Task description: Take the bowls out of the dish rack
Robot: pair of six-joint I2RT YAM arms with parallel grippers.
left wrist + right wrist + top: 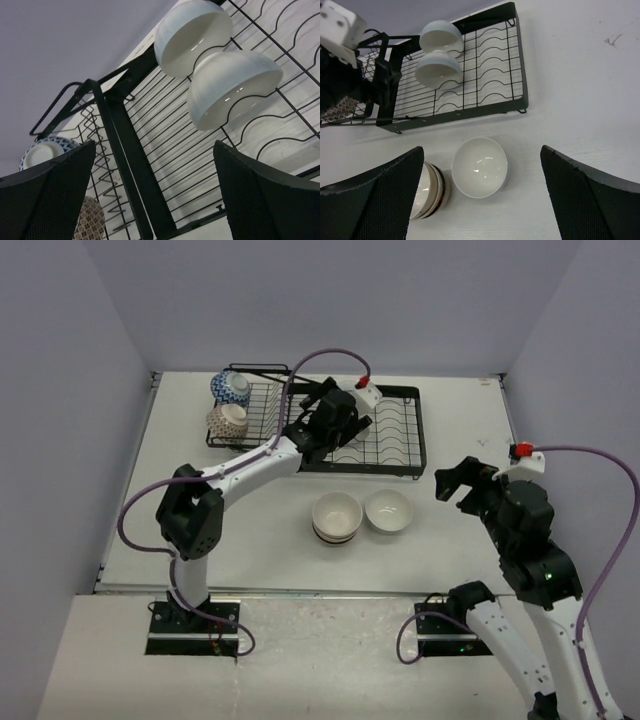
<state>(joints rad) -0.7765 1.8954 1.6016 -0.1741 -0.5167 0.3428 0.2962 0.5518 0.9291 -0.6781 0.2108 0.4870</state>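
The black wire dish rack (392,448) stands at the back of the table. My left gripper (338,420) hovers over its framed section, open and empty (155,192). Two white bowls (192,35) (232,87) lean in the rack's slots ahead of its fingers; they also show in the right wrist view (440,36) (437,70). A blue-and-white bowl (230,388) and a tan patterned bowl (228,420) sit in the rack's smaller left section. My right gripper (462,483) is open and empty above the table (480,200).
On the table in front of the rack stand a stack of cream bowls with dark bands (337,517) and a single white bowl (388,511), side by side. The right wrist view shows them below its fingers, the white bowl (480,167) and the stack (431,190).
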